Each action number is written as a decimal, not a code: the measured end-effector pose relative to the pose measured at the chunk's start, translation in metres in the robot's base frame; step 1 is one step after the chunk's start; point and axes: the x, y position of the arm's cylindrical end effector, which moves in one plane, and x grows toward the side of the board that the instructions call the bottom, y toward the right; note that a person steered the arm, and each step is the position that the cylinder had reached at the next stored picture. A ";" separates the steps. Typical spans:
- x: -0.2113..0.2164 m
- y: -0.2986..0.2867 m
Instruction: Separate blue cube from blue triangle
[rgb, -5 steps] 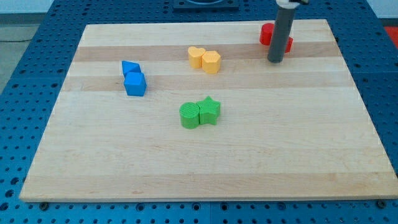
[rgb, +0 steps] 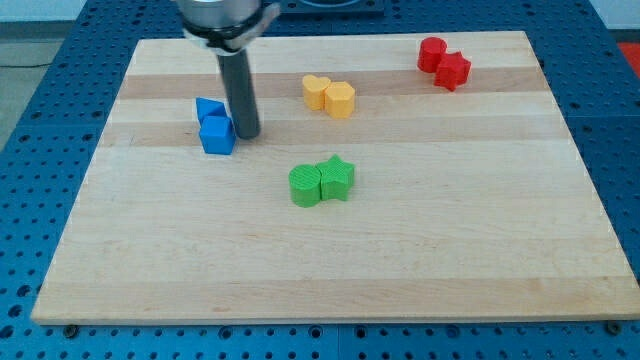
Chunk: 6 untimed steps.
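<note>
The blue cube (rgb: 217, 135) sits at the board's left, touching the blue triangle (rgb: 208, 108) just above it toward the view's top-left. My tip (rgb: 247, 133) rests on the board right beside the blue cube's right side, very close to or touching it. The dark rod rises from there toward the view's top.
A yellow heart (rgb: 316, 91) and a yellow block (rgb: 340, 99) touch at top centre. A green block (rgb: 305, 185) and green star (rgb: 337, 178) touch mid-board. Two red blocks (rgb: 443, 62) sit at the top right. The wooden board (rgb: 330, 270) lies on a blue pegboard.
My tip has moved from beside the red blocks at the top right across the board to the right side of the blue cube. No block has moved.
</note>
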 end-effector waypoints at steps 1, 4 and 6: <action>-0.018 -0.022; 0.025 -0.067; 0.049 -0.066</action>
